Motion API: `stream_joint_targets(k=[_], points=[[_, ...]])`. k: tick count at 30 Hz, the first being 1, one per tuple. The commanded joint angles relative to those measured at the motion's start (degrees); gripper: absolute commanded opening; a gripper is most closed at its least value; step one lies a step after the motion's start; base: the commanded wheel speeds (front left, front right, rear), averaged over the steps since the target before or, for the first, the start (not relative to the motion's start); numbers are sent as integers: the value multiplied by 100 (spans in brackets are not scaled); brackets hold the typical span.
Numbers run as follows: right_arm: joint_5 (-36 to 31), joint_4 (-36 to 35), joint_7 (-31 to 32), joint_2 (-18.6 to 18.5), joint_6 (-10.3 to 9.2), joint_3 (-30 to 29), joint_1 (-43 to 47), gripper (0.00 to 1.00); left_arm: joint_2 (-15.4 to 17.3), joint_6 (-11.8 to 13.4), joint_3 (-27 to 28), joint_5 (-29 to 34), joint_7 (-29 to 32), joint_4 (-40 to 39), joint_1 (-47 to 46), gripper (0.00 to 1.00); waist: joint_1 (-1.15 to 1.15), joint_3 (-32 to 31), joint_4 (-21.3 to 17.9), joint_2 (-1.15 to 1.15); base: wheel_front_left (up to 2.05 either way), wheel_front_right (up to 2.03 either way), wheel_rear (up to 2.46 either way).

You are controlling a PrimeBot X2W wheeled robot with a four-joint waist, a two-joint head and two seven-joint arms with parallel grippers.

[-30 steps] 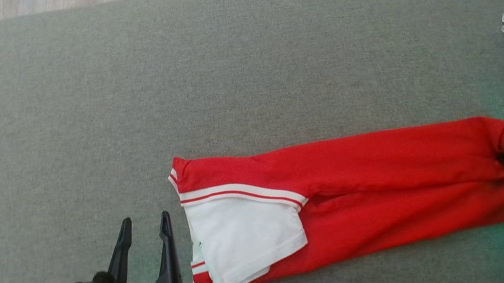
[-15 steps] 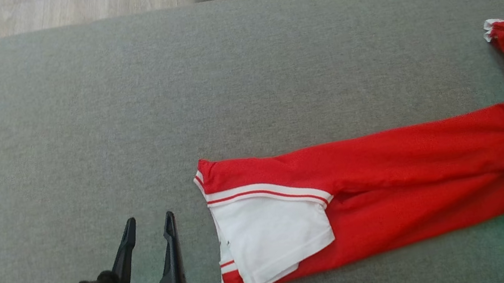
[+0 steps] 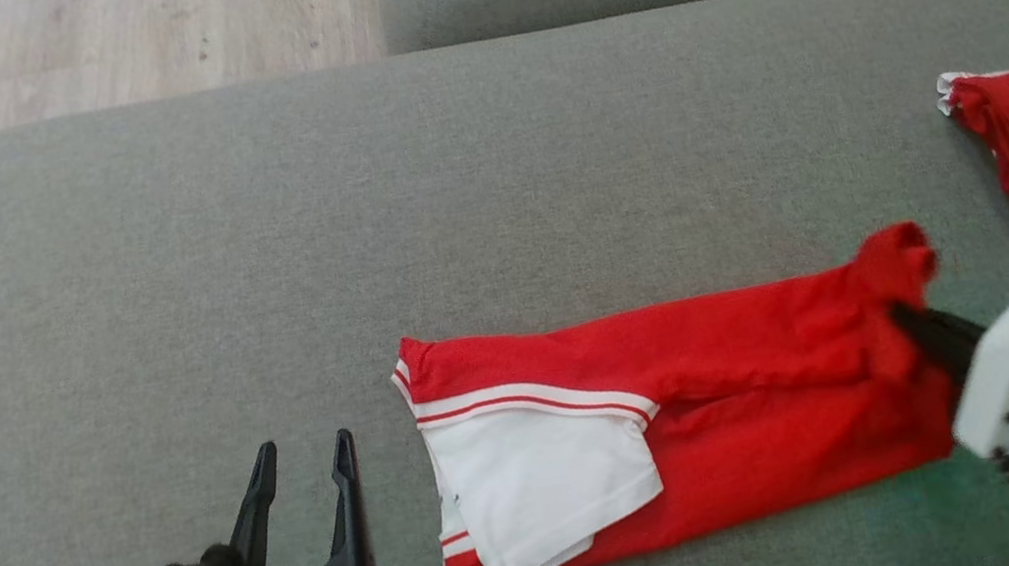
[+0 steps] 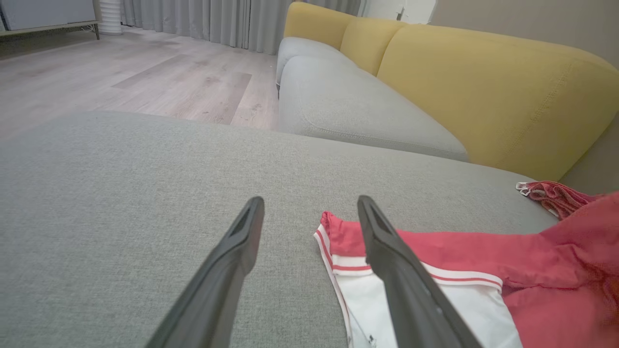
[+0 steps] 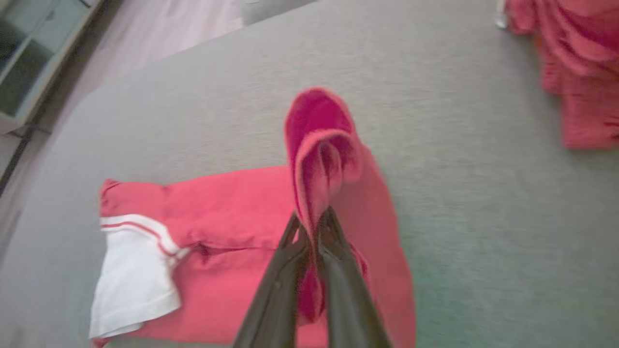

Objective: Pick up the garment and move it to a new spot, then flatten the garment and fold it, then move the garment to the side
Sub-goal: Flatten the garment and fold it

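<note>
Right gripper pinches the garment's raised red end. Left gripper hovers, jaws spread, just beside its white part

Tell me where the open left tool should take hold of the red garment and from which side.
Probably grip the garment at its left end, on the red corner above the white part, coming in low from the robot's left. That end lies flat on the cushion with its edge facing the open left tool, while the right tool pinches the raised right end.
</note>
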Motion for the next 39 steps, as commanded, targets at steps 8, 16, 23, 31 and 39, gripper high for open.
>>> stream_joint_targets(k=[8,16,23,31,39], points=[[352,-291,-221,279,39,1191,-286,0,157,1,141,-33,-1,-207,-128,100,1,-156,351,0,0,0,0],[720,404,-873,445,39,2177,-646,0,120,-23,74,-29,19,-215,-146,100,1,-118,805,0,0,0,0],[1221,1236,-1448,449,39,3025,-1048,0,30,-73,-13,-14,23,-153,-211,100,1,-67,1159,0,0,0,0],[1643,2286,-2043,450,39,3581,-1598,27,-80,-121,-68,-6,-17,-46,-270,100,1,35,1374,0,0,0,0],[2411,2768,-2887,451,39,4053,-2113,100,-179,-152,-96,-2,-60,66,-319,100,1,94,1350,0,0,0,0]])
